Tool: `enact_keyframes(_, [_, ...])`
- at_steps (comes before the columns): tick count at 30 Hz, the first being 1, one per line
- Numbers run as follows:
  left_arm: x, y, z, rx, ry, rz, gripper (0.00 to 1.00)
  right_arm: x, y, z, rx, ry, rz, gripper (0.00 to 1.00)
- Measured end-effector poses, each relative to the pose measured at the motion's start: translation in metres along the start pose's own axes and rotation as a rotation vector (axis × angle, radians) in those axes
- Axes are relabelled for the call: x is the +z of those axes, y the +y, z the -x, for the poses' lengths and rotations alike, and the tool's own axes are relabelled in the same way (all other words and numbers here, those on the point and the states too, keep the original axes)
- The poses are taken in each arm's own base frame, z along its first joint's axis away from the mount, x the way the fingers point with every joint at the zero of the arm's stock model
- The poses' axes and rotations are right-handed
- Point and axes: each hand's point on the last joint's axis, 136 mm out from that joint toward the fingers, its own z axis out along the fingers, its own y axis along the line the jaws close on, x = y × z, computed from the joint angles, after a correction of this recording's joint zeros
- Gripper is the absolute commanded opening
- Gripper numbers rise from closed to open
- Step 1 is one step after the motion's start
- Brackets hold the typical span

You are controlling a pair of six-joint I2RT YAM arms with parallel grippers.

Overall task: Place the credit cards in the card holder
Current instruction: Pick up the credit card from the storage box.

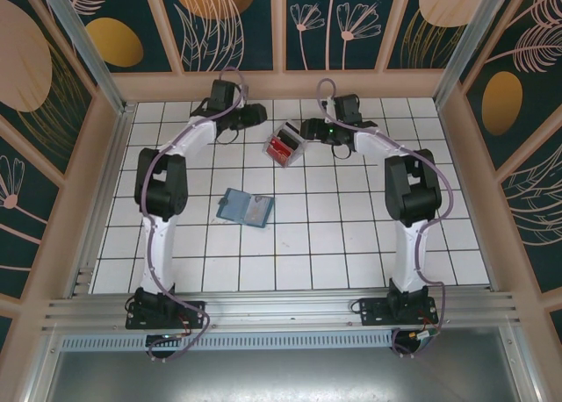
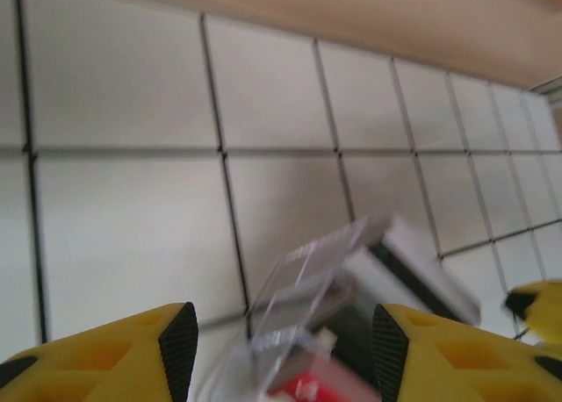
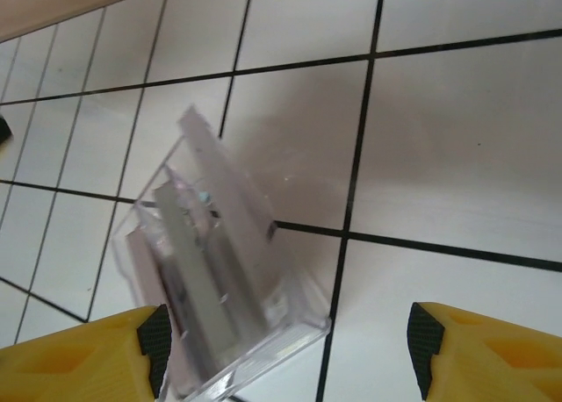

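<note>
White tiled table (image 1: pixel 351 235) with dark grout lines; a clear tray (image 1: pixel 299 149) holding red cards (image 1: pixel 283 146) sits near the far edge, mid-width; the blue holder (image 1: pixel 245 208) lies open nearer the middle, well apart from the tray.

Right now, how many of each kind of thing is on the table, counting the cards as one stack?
Card holder: 1
Clear tray: 1
Stack of cards in the tray: 1 (single cards too tightly packed to count)
Arms: 2 (left arm, right arm)
Total: 5
</note>
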Motion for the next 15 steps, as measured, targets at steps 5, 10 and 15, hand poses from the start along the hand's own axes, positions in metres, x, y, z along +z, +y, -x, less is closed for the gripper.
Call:
enact_keyframes(5, [0.026,0.003,-0.004,-0.014,0.039,-0.085,0.57,0.018,0.001,0.0,0.017,0.019,0.029,0.75])
enact_keyframes(10, [0.039,0.026,-0.066,-0.112,0.169,-0.125,0.57,0.023,0.018,0.01,-0.003,0.015,0.091,0.75])
enact_keyframes(15, [0.017,0.025,-0.098,-0.175,0.204,-0.173,0.57,0.022,0.034,0.021,-0.04,-0.001,0.13,0.75])
